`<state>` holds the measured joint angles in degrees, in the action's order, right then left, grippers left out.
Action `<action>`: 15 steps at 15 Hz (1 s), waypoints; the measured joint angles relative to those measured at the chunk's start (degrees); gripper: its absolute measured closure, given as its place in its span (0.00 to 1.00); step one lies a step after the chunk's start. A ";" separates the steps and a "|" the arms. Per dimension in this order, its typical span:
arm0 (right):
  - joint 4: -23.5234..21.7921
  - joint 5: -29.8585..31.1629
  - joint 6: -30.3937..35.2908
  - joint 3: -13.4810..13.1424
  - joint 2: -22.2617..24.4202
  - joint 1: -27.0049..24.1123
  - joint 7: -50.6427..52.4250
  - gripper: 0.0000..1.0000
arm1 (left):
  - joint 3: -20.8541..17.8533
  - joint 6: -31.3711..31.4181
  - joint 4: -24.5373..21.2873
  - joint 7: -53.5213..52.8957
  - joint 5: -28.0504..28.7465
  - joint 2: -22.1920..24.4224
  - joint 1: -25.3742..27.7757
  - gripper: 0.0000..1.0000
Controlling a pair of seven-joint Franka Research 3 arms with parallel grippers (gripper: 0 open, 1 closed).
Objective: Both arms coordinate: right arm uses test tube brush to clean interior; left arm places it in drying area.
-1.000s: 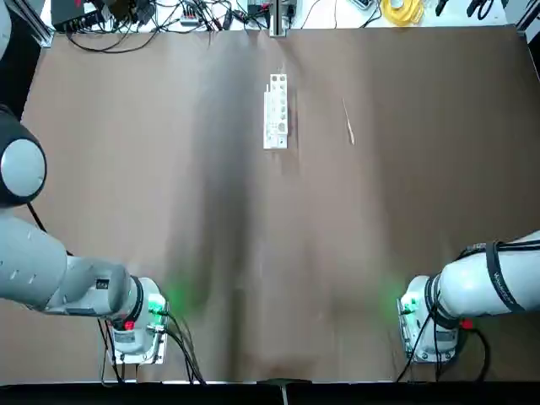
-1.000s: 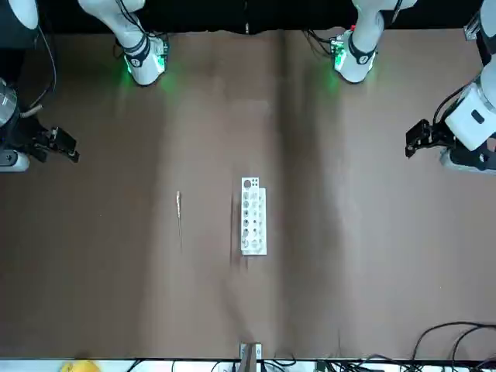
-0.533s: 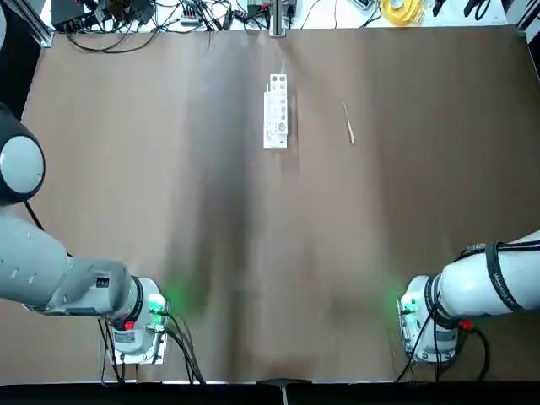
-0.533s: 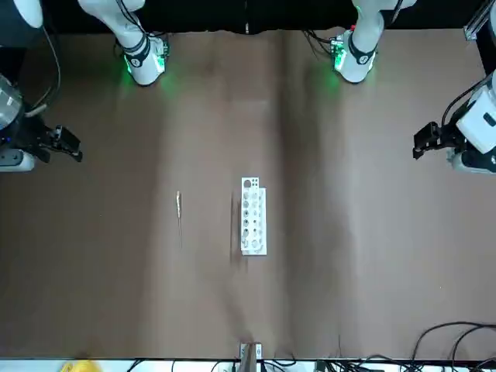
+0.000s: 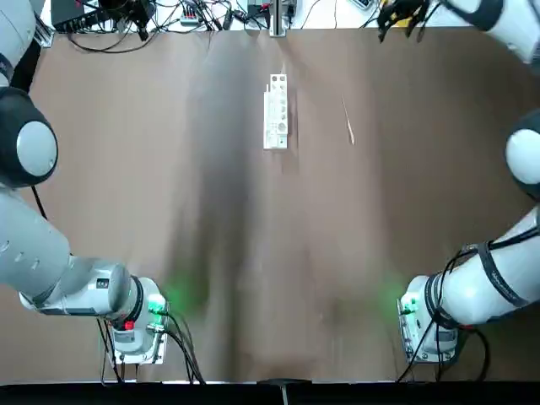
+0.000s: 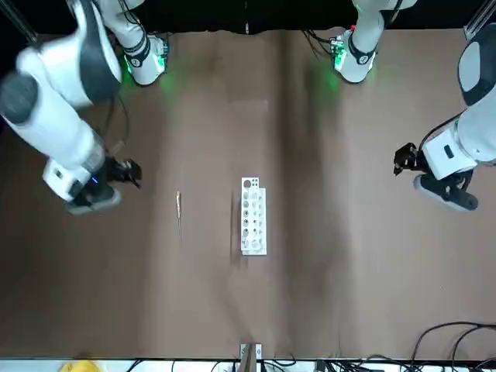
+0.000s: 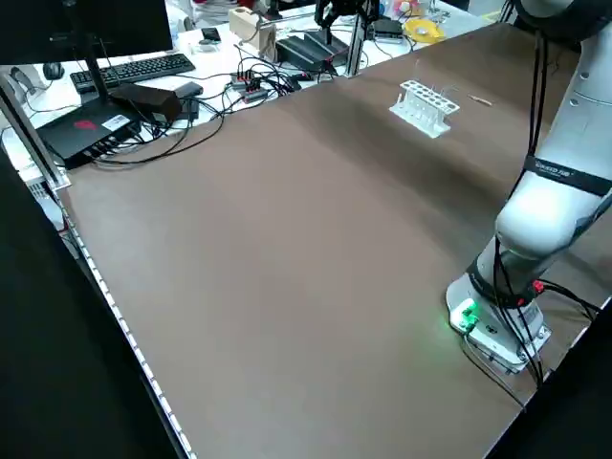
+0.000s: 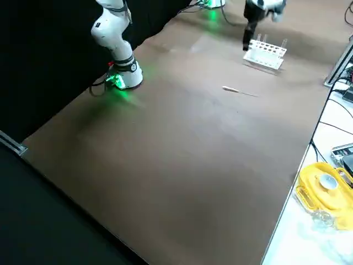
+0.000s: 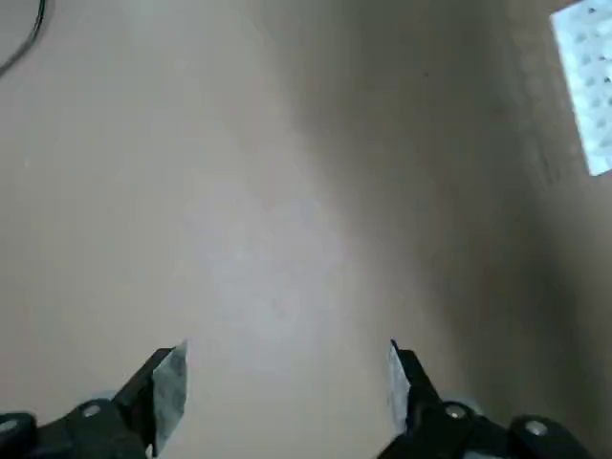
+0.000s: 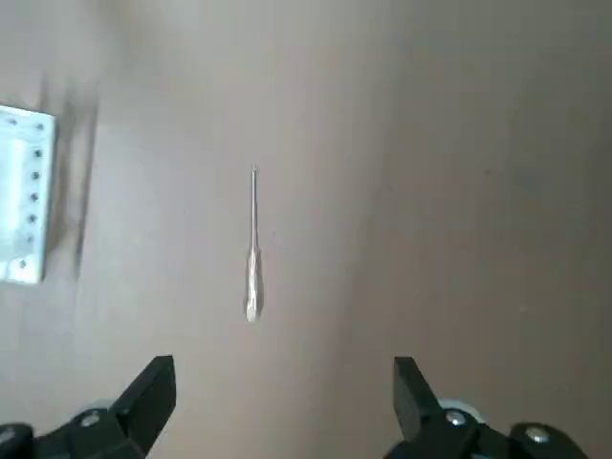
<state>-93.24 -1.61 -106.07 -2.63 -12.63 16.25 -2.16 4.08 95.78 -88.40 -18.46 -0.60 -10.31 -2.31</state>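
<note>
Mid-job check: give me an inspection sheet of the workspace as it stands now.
Surface: brown table, bare apart from the job's things.
Job's things: test tube brush lies flat beside the white rack, apart from it; test tube cannot be made out.
Clutter: nothing seen on the table.
Grippers: right gripper open away from the brush; left gripper open over bare table.
Cables: tangle beyond the far edge.
Surroundings: keyboard, yellow object off-table.

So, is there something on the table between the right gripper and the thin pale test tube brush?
Nothing visible. In the right wrist view the thin pale test tube brush lies alone on bare brown table, ahead of the open right gripper. The white rack with round holes stands apart, off to one side.
</note>
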 joint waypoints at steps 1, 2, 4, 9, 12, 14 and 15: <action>-0.18 0.00 -3.13 0.01 -2.77 0.49 0.00 0.00 | 0.26 0.61 0.18 -2.34 0.00 -0.25 -0.31 0.01; -0.29 0.00 -6.68 0.00 -5.62 1.03 0.03 0.00 | 0.45 1.05 0.34 -3.79 0.00 -0.34 -0.78 0.01; -0.34 0.00 -13.23 0.01 -10.73 2.33 0.04 0.00 | 1.63 2.78 0.45 -5.25 -0.02 -0.40 -1.26 0.01; -0.27 0.00 -23.63 -0.06 -20.74 3.29 0.04 0.00 | 3.79 8.99 0.50 -14.03 -8.49 -4.00 -1.06 0.01; -0.21 0.00 -24.59 -0.03 -23.62 3.82 0.04 0.00 | 3.76 12.78 0.54 -23.72 -17.15 -7.42 -0.17 0.01; -0.20 0.00 -24.59 0.21 -24.96 4.28 0.11 0.00 | 3.74 13.41 0.56 -31.22 -24.14 -9.53 0.79 0.01; -0.19 0.00 -24.60 0.38 -25.50 4.50 0.11 0.01 | 3.73 13.45 0.60 -34.47 -27.31 -10.47 1.18 0.01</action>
<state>-93.43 -1.61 -130.66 -2.24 -38.14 20.76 -2.05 7.81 109.24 -87.80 -52.93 -27.92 -20.78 -1.13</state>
